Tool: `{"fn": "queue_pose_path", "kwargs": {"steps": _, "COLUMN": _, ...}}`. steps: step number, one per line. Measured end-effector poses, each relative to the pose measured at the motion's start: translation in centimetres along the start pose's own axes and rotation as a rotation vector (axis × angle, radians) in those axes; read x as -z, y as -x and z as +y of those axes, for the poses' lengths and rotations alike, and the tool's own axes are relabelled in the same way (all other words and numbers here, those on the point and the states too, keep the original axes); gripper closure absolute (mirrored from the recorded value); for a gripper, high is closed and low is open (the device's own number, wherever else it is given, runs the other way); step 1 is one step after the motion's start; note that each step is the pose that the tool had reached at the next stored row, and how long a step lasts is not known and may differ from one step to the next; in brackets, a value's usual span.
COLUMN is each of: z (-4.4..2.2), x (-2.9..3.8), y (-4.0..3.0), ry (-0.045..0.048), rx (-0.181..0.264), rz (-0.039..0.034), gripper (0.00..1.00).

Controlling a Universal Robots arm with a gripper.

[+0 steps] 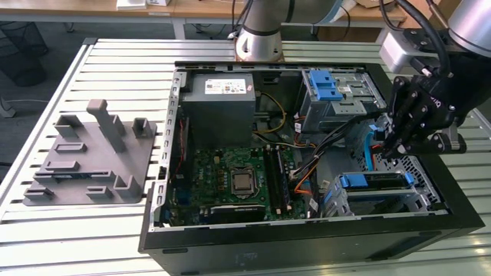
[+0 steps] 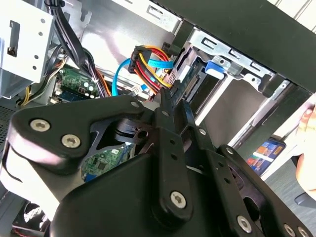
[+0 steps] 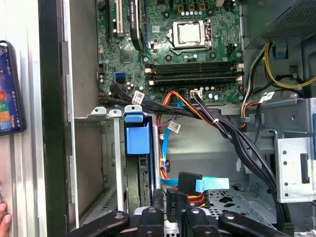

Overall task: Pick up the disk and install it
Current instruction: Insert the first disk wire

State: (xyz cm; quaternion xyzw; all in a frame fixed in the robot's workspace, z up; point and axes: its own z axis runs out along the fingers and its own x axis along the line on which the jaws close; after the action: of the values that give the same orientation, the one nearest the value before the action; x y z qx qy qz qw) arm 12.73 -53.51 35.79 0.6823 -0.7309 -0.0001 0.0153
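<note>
1. Slatted metal table carries an open PC case; a grey fixture lies right beside it at the exterior view's left.
2. Desks and floor lie behind the arm base.
3. Gripper hangs inside the case near its wall on the exterior view's right, over the drive bays. It is slightly open; cannot tell any hold.
4. Disk, blue-tabbed, sits in the cage; cables crowd alongside.
5. Motherboard lies open; a fingertip sits at the table edge.
</note>
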Motion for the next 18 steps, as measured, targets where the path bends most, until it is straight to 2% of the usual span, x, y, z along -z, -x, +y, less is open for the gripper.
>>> {"fn": "queue_pose_path", "kwargs": {"steps": 6, "z": -0.01, "x": -0.51, "y": 0.01, "ry": -0.007, "rx": 0.0, "rz": -0.0005, "gripper": 0.75}}
{"fn": "queue_pose_path", "kwargs": {"steps": 11, "z": -0.01, "x": -0.68, "y": 0.01, "ry": -0.0086, "rx": 0.0, "rz": -0.0003, "gripper": 0.76}}
{"fn": "queue_pose_path", "kwargs": {"steps": 12, "z": -0.01, "x": -0.69, "y": 0.01, "ry": -0.0086, "rx": 0.0, "rz": -0.0004, "gripper": 0.83}}
{"fn": "queue_pose_path", "kwargs": {"steps": 16, "z": -0.04, "x": -0.7, "y": -0.37, "ry": -0.0086, "rx": 0.0, "rz": -0.0005, "gripper": 0.84}}
{"fn": "queue_pose_path", "kwargs": {"steps": 18, "z": -0.07, "x": -0.71, "y": -0.83, "ry": -0.0086, "rx": 0.0, "rz": -0.0006, "gripper": 0.84}}
